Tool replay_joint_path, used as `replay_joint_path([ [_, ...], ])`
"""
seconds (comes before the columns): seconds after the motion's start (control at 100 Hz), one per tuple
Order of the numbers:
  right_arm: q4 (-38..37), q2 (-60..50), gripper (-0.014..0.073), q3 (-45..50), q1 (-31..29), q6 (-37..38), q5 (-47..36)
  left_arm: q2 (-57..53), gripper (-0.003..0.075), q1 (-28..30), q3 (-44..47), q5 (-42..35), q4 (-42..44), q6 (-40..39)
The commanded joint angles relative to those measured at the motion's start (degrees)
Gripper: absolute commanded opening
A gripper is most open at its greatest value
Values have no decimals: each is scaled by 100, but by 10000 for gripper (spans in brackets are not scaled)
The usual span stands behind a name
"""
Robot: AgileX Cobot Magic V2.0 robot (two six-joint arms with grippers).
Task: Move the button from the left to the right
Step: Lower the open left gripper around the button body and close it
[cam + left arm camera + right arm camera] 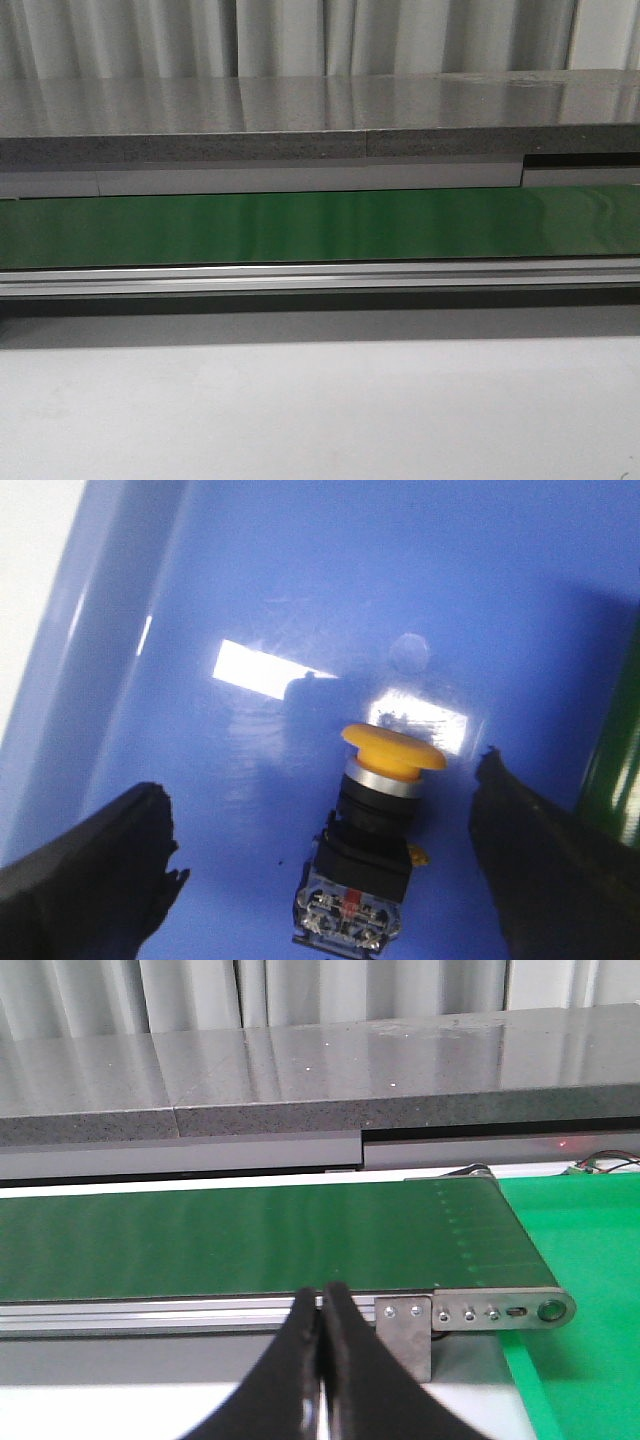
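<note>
The button (372, 838) lies in a blue tray (300, 580), between the wide-open, empty fingers of the left gripper (325, 870), its long axis running away from the wrist, cap outermost, while the right gripper (322, 1370) is closed, empty, by the conveyor (250, 1240).

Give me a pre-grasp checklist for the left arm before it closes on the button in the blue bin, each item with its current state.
1. Left end effector open: ok, fingers spread wide.
2. Button between the fingers: ok, roughly centred in the left wrist view.
3. Fingers clear of the button: ok, gaps on both sides.
4. Button pose: yellow cap tilted, body lying on the blue bin floor; stability cannot tell.
5. Right end effector ready to receive: not ok, shut, facing the green conveyor belt.
6. Conveyor belt free of objects: ok in the front view.
</note>
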Motion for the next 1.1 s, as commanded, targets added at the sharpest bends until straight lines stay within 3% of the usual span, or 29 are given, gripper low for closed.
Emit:
replay_joint_path([
  [0.0, -74, -109, -66, -105, 1, -5, -423, -129, 587, 12, -184, -195, -146, 93],
  [0.84, -74, -109, -66, -105, 1, -5, -423, 585, 582, 12, -172, -150, -293, 227],
  [0.98, -74, -109, -66, -105, 1, -5, -423, 762, 523, 12, -172, -139, -293, 227],
  [1.09, -74, -109, -66, -105, 1, -5, -423, 791, 427, 12, -172, -139, -293, 227],
])
